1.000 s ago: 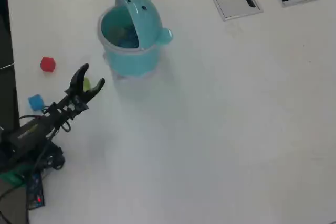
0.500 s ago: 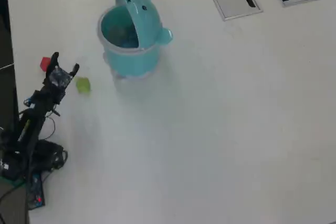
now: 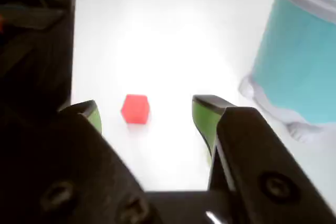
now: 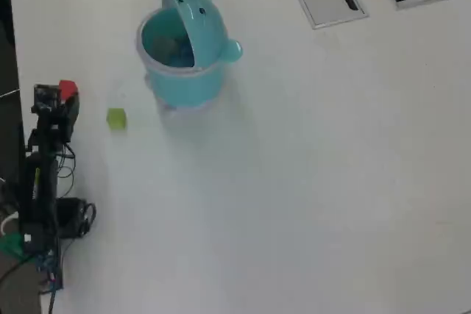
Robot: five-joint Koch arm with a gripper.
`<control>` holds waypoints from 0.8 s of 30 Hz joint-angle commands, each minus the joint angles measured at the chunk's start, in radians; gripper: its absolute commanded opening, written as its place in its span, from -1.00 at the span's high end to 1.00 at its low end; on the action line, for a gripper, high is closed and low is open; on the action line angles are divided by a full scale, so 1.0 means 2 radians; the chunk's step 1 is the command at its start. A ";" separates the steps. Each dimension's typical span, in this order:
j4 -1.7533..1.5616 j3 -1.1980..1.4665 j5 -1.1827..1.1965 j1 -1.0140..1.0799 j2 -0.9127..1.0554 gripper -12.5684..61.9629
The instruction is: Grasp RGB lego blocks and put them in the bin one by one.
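The bin (image 4: 184, 71) is stood on the table (image 4: 309, 182) with its lid tipped back, well apart from the arm at the left edge in the overhead view. The gripper (image 3: 149, 114) is held wide apart, nothing clamped, and the red block (image 3: 135, 109) is seen ahead between the green-padded tips. It probably just needs pushing forward and down until the block is centred, then closing. The green block (image 4: 116, 118) is left nearby for later

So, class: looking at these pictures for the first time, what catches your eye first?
The turquoise bin with its animal-face lid tipped open stands out near the top left of the overhead view. In the wrist view, the red block lies on the white table between the open claw tips. A green block lies between arm and bin.
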 commanded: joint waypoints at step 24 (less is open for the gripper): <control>-0.130 -0.084 -0.047 -0.088 -0.256 -0.15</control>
